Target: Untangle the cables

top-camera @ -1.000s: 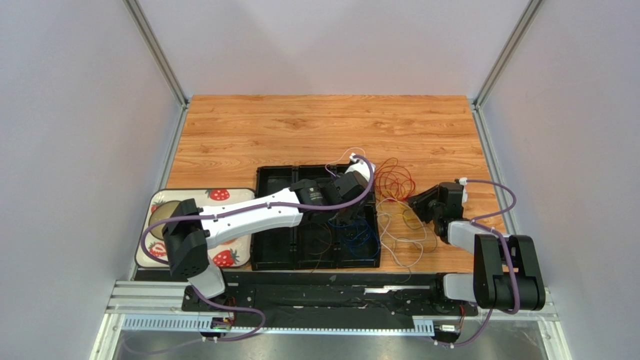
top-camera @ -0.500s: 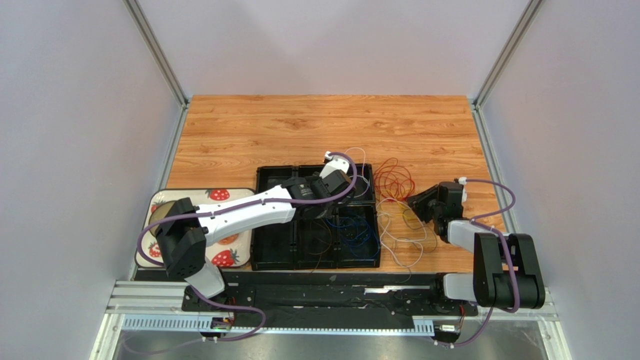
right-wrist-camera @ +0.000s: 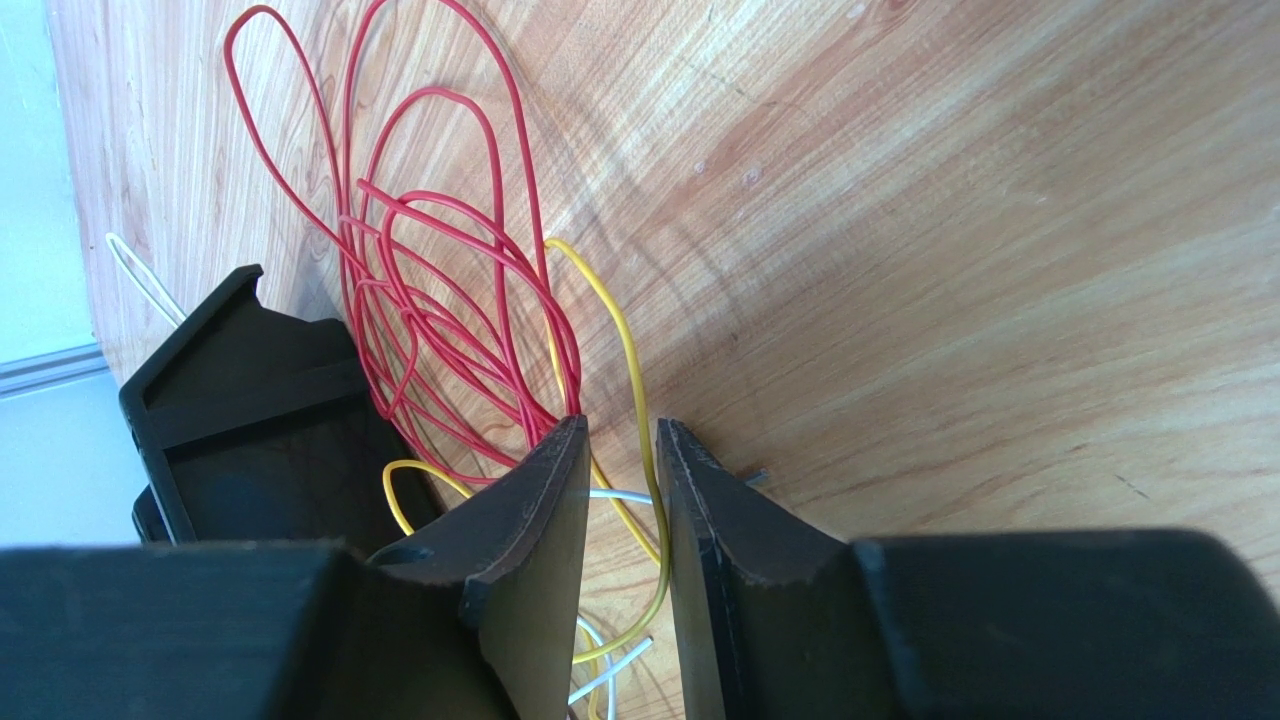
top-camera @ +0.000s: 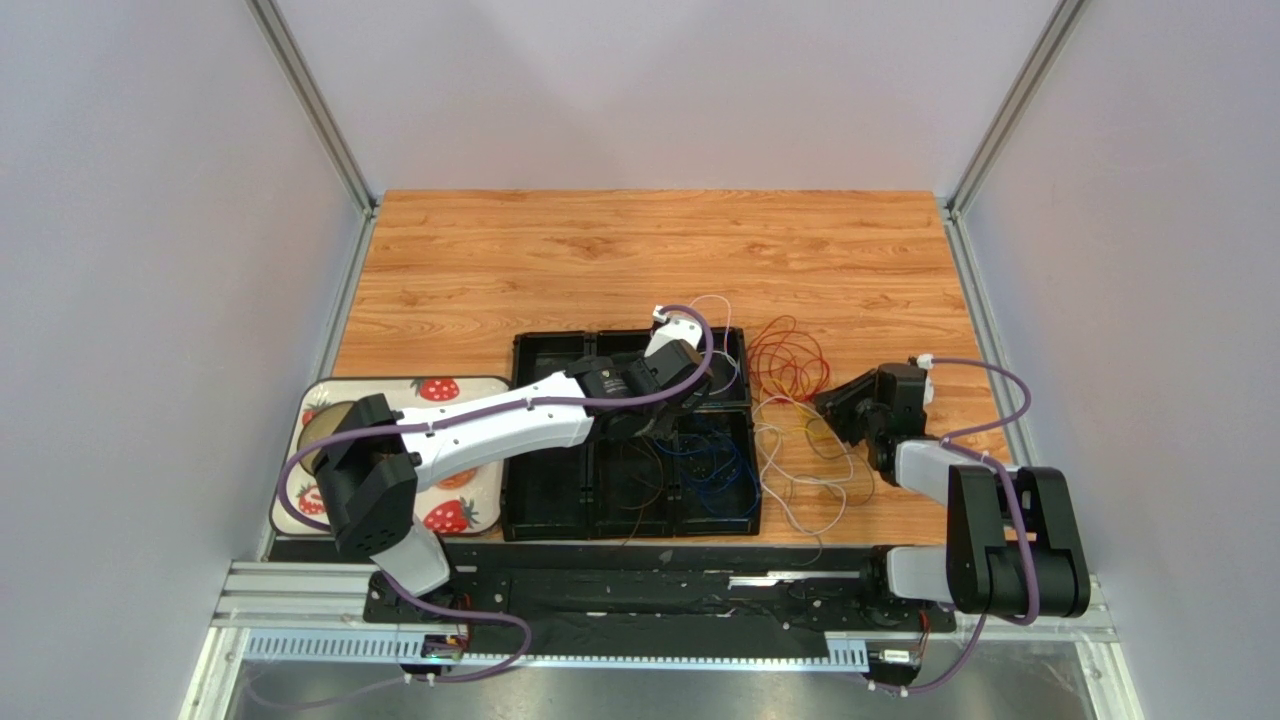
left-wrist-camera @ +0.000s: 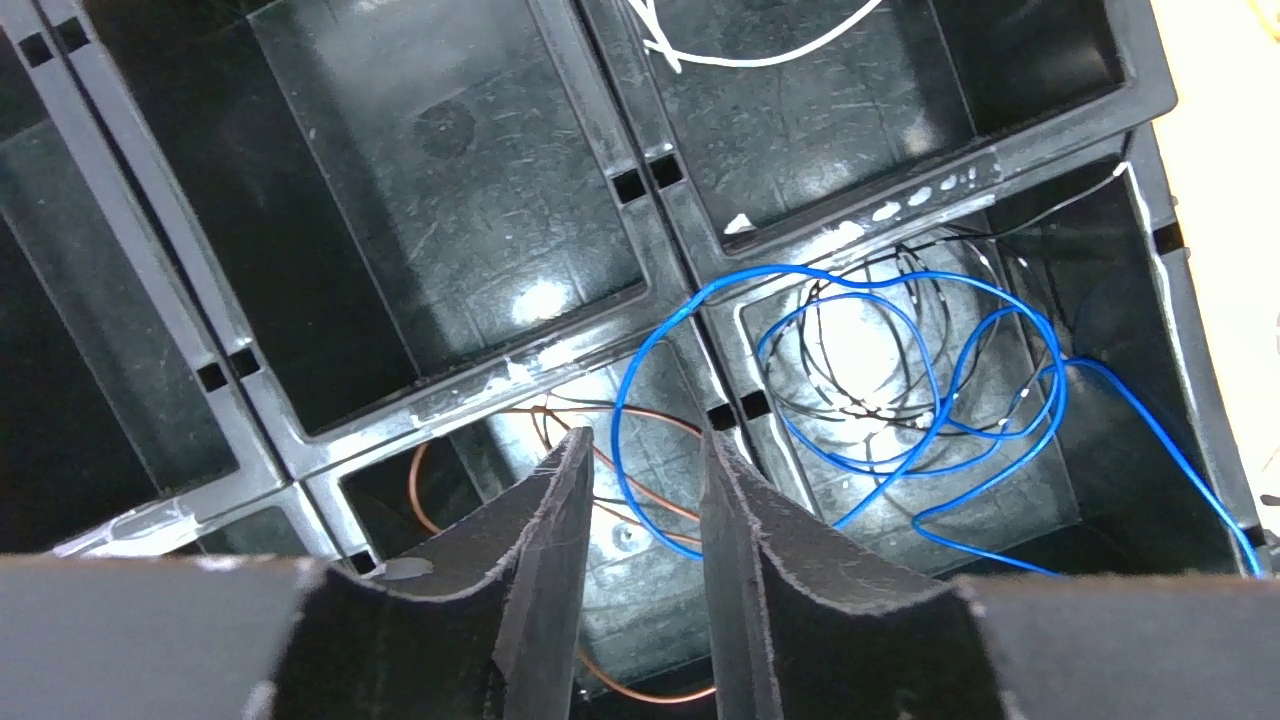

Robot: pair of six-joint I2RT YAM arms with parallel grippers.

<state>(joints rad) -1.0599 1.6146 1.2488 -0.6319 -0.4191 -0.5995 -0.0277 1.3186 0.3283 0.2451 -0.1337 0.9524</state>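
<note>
The cables lie in and beside a black compartment tray (top-camera: 549, 503). Red loops (top-camera: 784, 360) and white strands (top-camera: 804, 480) lie on the wood right of it. A blue cable (left-wrist-camera: 932, 405) and a thin dark one (left-wrist-camera: 857, 353) lie in the near-right compartment. A copper-orange cable (left-wrist-camera: 412, 488) lies in the near-middle one, and a white cable (left-wrist-camera: 751, 60) in a far one. My left gripper (top-camera: 661, 417) hangs over the tray, open and empty (left-wrist-camera: 643, 438). My right gripper (top-camera: 827, 402) sits low at the red loops (right-wrist-camera: 436, 255), jaws slightly apart (right-wrist-camera: 619, 428), with a yellow cable (right-wrist-camera: 624, 345) running under the gap.
A strawberry-patterned plate (top-camera: 436, 390) sits left of the tray under the left arm. The tray's corner (right-wrist-camera: 256, 405) stands just left of the right gripper. Bare wood (top-camera: 631, 255) stretches behind the tray. A metal rail (top-camera: 601, 578) runs along the near edge.
My left gripper has moved a little left over the tray and is still moving slowly. The right arm has not moved.
</note>
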